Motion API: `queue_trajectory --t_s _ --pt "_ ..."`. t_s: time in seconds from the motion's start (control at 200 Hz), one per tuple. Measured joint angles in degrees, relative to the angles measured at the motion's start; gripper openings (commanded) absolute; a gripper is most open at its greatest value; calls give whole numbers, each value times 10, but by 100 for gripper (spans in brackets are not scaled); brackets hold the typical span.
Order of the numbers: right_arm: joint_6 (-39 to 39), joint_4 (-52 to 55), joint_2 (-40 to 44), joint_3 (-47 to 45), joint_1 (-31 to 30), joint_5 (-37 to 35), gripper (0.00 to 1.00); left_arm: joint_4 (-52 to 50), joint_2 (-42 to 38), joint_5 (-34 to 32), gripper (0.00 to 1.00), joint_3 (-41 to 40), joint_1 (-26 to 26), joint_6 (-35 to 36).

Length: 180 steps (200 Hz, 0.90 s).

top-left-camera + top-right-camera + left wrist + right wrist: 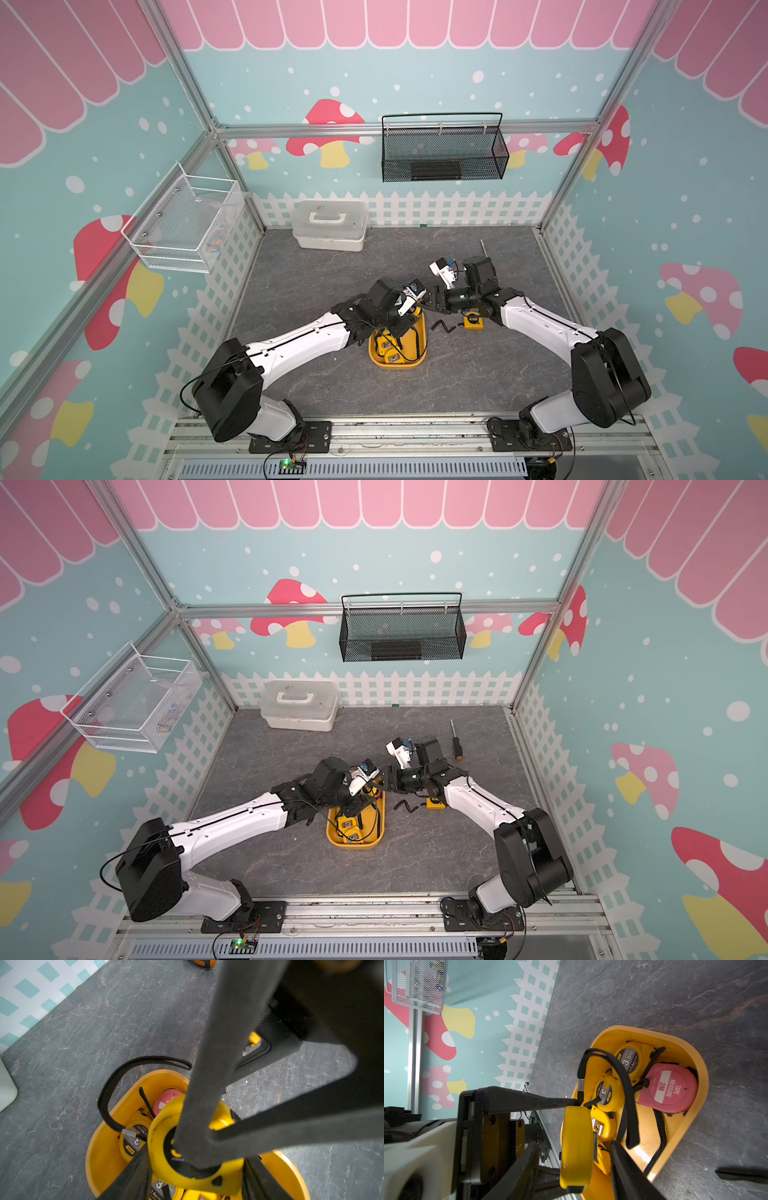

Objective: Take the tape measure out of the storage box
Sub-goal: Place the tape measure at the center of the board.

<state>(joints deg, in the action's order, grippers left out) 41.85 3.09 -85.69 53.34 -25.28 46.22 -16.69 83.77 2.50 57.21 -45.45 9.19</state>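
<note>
Left gripper [195, 1169] clamped on the edges of yellow tape measure [576, 1142], held upright just above one end of box [703, 1088]. Right gripper [574, 1142] jaws apart, straddling its flat faces, gaps both sides. Pink tape [668, 1088] lies inside box.

In both top views my left arm [299, 340] covers the far end of the storage box [397, 365]. On the left wrist view a blurred black finger [207, 1084] masks most of the yellow tape measure [158, 1136], and I can't tell whether my right claw [428, 304] is clamped on it.
</note>
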Motion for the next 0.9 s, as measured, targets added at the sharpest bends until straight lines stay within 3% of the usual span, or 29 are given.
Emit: queue_trajectory --t_s 0.325,0.65,0.901 --pt "6 -11 -27 0 -11 4 52 7 0 16 60 0 0 0" --pt "10 -15 -28 0 -14 5 36 7 0 23 60 -1 1 0" --pt "16 -16 -31 0 -17 8 30 7 0 22 61 -3 2 0"
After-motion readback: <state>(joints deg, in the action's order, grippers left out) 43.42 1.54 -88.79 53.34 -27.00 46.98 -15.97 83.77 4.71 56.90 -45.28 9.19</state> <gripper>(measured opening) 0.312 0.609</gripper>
